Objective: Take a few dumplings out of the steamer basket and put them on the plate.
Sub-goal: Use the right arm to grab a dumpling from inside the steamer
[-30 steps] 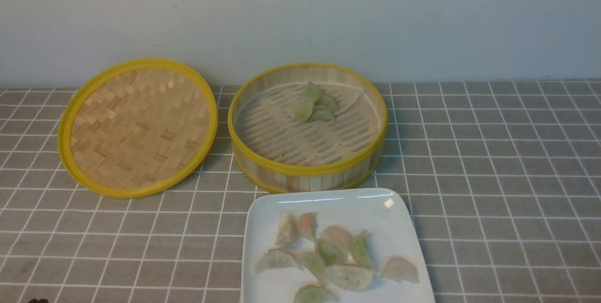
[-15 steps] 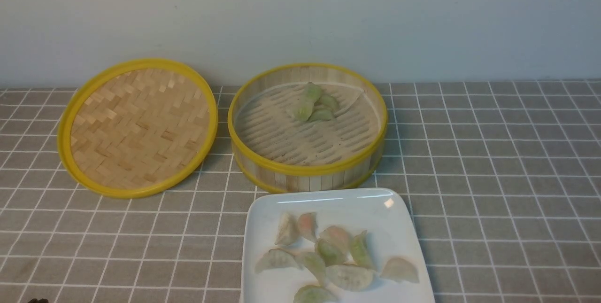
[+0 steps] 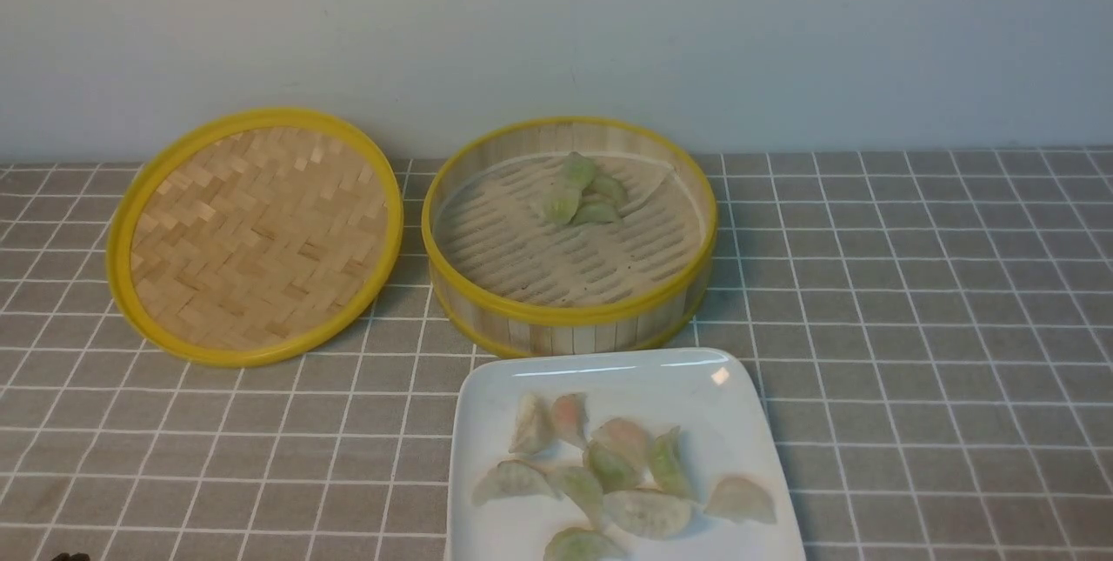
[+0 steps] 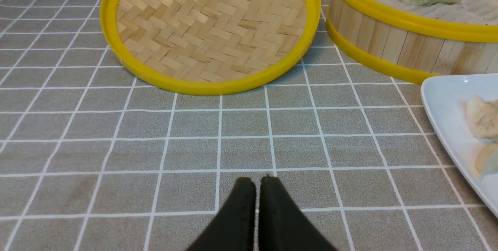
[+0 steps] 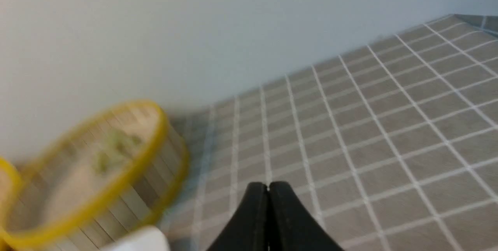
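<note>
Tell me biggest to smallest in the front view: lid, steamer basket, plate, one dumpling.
Plate: looks widest, but nearest and cut off, so unsure.
Lid and steamer basket: about alike.
Dumpling: smallest.

The steamer basket [image 3: 569, 316] is a round bamboo one with upright slats, yellow rims and a pale liner over its slatted floor. It stands upright and uncovered, toward the back. A small cluster of pale green dumplings [image 3: 581, 191], seemingly four, lies huddled together near its far side, and the rest of the floor is bare. Just in front of it sits the plate [image 3: 609, 378], glossy white and square with rounded corners; whether the two touch is hard to tell. About ten more dumplings [image 3: 613, 467], green, whitish and pink-tinged, lie loosely clustered on the plate, several overlapping.
</note>
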Robot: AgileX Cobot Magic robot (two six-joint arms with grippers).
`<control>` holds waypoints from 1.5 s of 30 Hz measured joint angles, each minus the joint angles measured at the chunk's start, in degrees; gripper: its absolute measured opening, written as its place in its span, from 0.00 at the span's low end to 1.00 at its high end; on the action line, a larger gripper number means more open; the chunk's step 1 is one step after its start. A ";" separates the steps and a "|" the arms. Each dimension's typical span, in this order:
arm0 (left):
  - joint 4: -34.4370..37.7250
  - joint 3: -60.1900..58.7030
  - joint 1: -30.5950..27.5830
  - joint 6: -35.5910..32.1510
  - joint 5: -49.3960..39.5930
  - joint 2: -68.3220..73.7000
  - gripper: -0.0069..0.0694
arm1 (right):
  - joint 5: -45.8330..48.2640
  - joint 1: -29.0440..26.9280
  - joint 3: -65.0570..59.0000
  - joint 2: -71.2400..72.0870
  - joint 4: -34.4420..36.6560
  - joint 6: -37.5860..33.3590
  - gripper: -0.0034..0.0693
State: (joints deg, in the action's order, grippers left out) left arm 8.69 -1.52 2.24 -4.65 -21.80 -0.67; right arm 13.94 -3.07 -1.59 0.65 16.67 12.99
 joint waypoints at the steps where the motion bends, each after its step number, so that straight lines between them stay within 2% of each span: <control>1: 0.00 0.00 0.00 0.00 0.00 0.00 0.08 | -2.69 0.00 0.00 0.00 3.75 1.28 0.03; 6: 0.00 0.00 0.00 0.00 0.00 0.00 0.08 | -11.42 0.00 0.00 0.00 16.86 3.17 0.03; 10: 0.00 0.00 0.00 0.00 0.00 0.00 0.08 | -12.53 0.00 0.00 0.00 19.53 3.08 0.03; 21: 0.00 0.00 0.00 0.00 0.00 0.00 0.08 | -11.08 0.00 0.00 0.00 21.40 2.97 0.03; 32: 0.00 0.00 0.00 0.00 0.00 0.00 0.08 | -0.62 0.00 0.00 0.00 21.40 2.85 0.03; 36: 0.61 0.00 0.00 0.32 0.18 0.00 0.08 | 0.23 0.00 0.00 0.00 21.40 1.81 0.03; 40: 11.09 -0.18 0.00 5.21 5.83 0.00 0.08 | 6.58 0.00 2.39 0.00 21.07 -0.75 0.03; 42: 18.49 -0.26 0.00 7.13 11.15 0.00 0.08 | 10.46 0.00 7.10 0.00 19.93 -5.40 0.03; 45: 24.44 -0.26 0.00 7.64 17.39 0.00 0.08 | 14.45 0.00 13.70 -0.43 17.35 -10.93 0.03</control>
State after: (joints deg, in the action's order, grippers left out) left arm 33.14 -1.77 2.24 2.99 -4.41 -0.67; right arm 28.39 -3.07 12.12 0.22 34.02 2.07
